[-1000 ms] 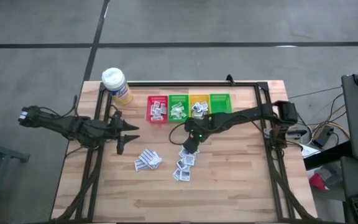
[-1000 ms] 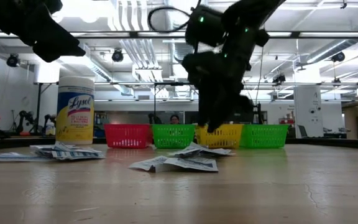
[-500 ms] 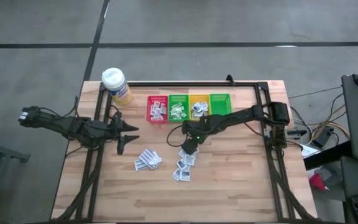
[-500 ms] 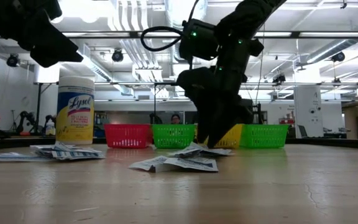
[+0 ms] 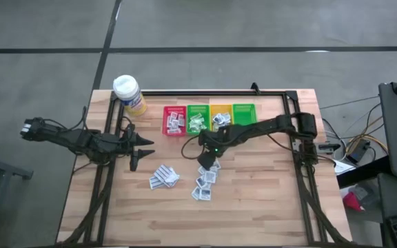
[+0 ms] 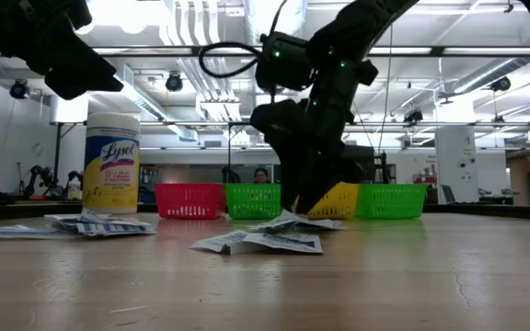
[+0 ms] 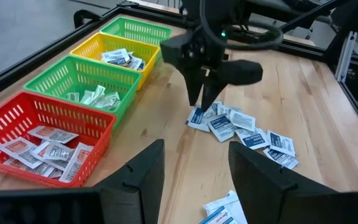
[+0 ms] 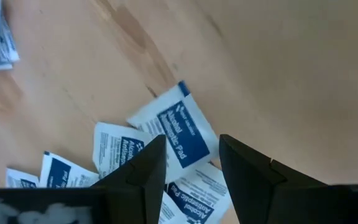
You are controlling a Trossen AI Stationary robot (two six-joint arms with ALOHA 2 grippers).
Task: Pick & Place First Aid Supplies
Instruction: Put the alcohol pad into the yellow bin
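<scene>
The right gripper (image 8: 188,165) hangs over the top end of a little pile of packets (image 5: 204,180) in the middle of the table (image 5: 253,207). Its two fingers stand apart with a gap between them, and nothing is in them. Right under the gap lies a blue-and-white packet (image 8: 174,129), flat on the wood, with other packets tucked just beside it. More packets sit in a second small heap (image 5: 164,177) to the left.

The left gripper (image 7: 191,171) waits at the left side of the table, fingers apart too, holding nothing.

The packets look thin, light and a bit floppy (like a tiny pillow with almost nothing inside). I think they could slide on the smooth wood, and one may stick to its neighbour. A good place to pinch would be the free far edge of the blue one, where no other packet covers it.

That packet is a small rectangle. In the right wrist view it lies on a slant, its long side slanting across the gap between the fingers.

The red bin (image 5: 174,120), green bin (image 5: 198,121) and yellow bin (image 5: 220,118) at the far side already have packets in them.
</scene>
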